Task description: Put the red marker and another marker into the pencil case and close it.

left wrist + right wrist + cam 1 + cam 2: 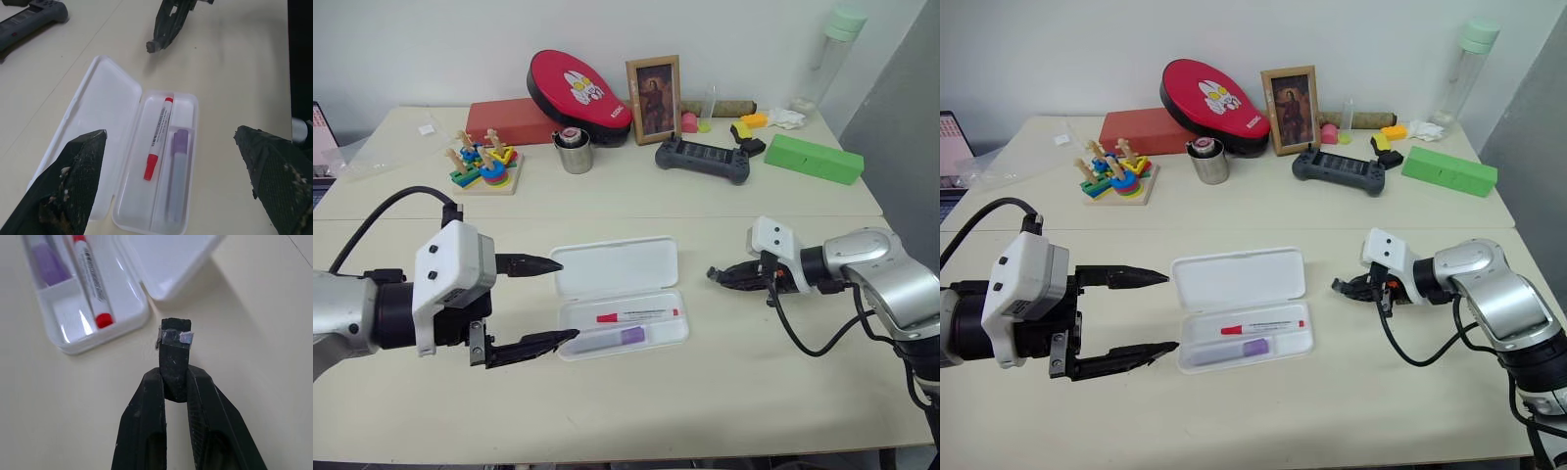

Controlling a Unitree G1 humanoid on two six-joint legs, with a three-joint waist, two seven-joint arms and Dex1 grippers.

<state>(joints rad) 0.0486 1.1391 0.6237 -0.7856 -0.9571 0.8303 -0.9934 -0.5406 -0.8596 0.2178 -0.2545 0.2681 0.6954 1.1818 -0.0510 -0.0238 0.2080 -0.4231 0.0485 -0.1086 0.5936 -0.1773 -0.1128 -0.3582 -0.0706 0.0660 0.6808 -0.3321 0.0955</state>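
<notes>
The slim red-capped white marker (636, 315) and thick lilac marker (612, 338) are lying inside the flat white plastic pencil case (619, 294), mid-table, lid open. The left gripper (540, 304) is standing wide apart; the right gripper (717, 275) is pinched together, empty. Closing advice: tip the lid over evenly along the hinge.

Even, bright indoor light falls from above on the pale table (724, 392), with soft, faint shadows under the arms. The open pencil case (617, 269) shows mild glare on its white plastic. The left gripper's fingers (73, 186) blur close to the wrist camera.

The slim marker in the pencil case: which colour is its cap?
Red; the slim marker lies in the pencil case, clearest in the left wrist view.
</notes>
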